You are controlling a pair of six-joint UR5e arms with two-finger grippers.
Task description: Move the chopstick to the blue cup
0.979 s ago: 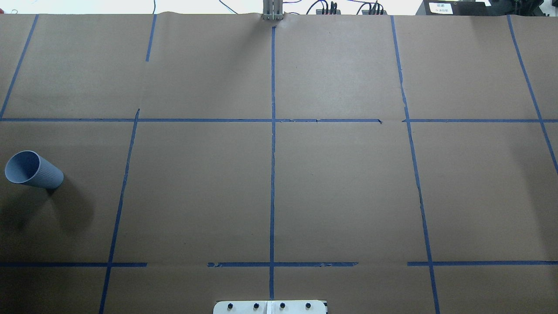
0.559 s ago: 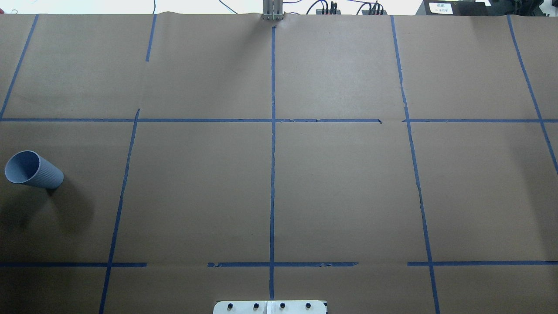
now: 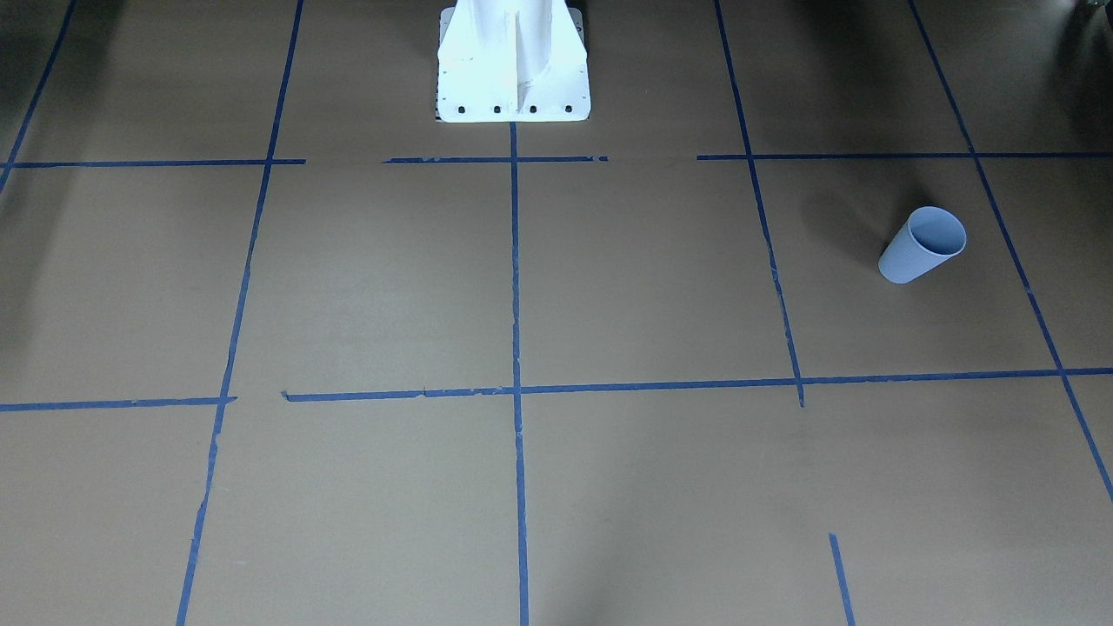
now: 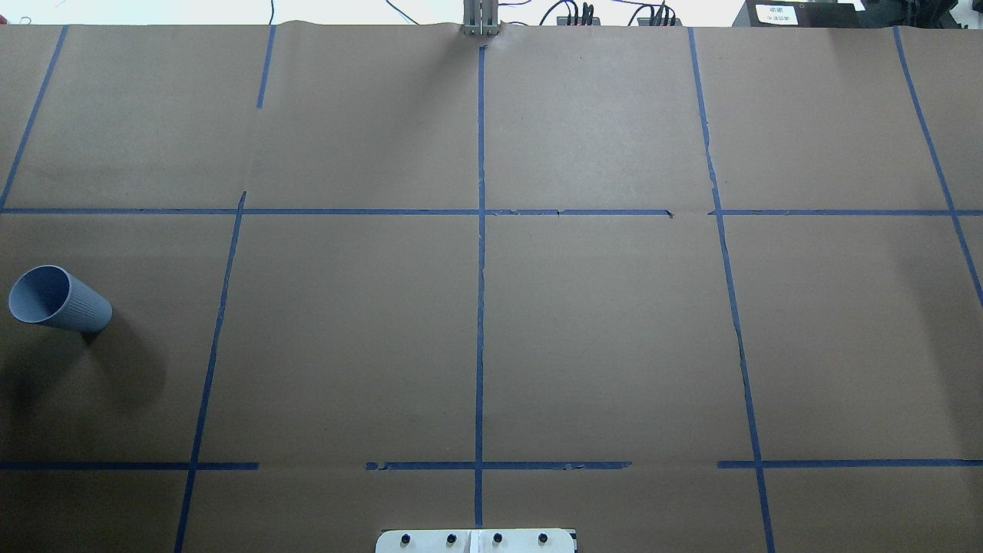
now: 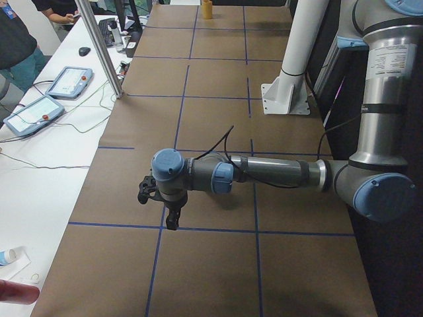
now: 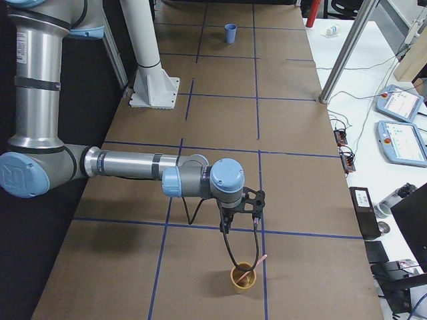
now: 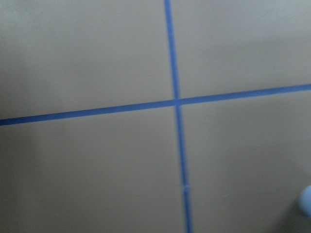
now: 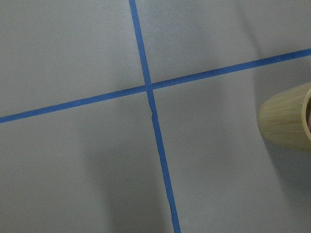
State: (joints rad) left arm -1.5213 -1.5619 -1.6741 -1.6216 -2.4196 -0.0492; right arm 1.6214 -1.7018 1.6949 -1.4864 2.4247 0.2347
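Observation:
The blue cup point(image 4: 57, 299) stands upright on the brown paper at the table's left end; it also shows in the front-facing view point(image 3: 922, 245) and far off in the exterior right view point(image 6: 230, 32). A pink chopstick point(image 6: 253, 265) leans in a tan cup point(image 6: 243, 278) at the right end. The tan cup's side shows in the right wrist view point(image 8: 286, 119). My right gripper point(image 6: 225, 227) hangs above the table just short of the tan cup. My left gripper point(image 5: 172, 223) points down over the left end. Both are open.
Blue tape lines point(image 4: 480, 307) grid the paper. The white robot pedestal point(image 3: 513, 69) stands at the robot's edge of the table. A metal post point(image 6: 343, 53) and teach pendants point(image 6: 403, 133) stand on the operators' side, off the paper.

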